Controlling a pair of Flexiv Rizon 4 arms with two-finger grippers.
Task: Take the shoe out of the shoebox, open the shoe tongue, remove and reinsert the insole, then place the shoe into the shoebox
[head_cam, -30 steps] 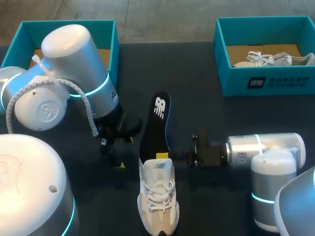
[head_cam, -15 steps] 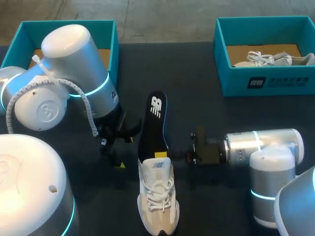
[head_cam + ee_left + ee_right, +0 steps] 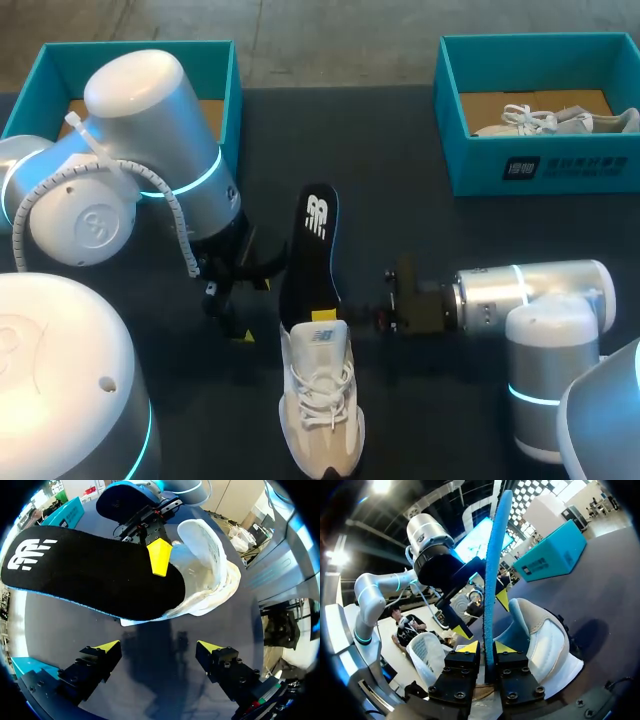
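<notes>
The black foam insole with a white logo [image 3: 312, 250] is raised above the dark table [image 3: 400, 200]. Its long axis runs from the heel opening of the pale beige-and-white lace-up sneaker [image 3: 320, 410] away toward the far side. The two lie almost in one line, with the sneaker's toe pointing back at the robot.

The right gripper [image 3: 485, 647] comes in from the side and straddles the insole's near end, just above the sneaker's collar. Its fingers have loosened slightly around the thin blue-edged foam.

The left gripper [image 3: 158, 645] hangs just beside the insole with its fingers spread wide and nothing between them, the black face turned toward it.

As I see it, the right arm is the one placed to steer that end, along the sneaker's length and in or out of its mouth. The teal cardboard shoebox [image 3: 140, 45] sits well apart, behind the left arm.
</notes>
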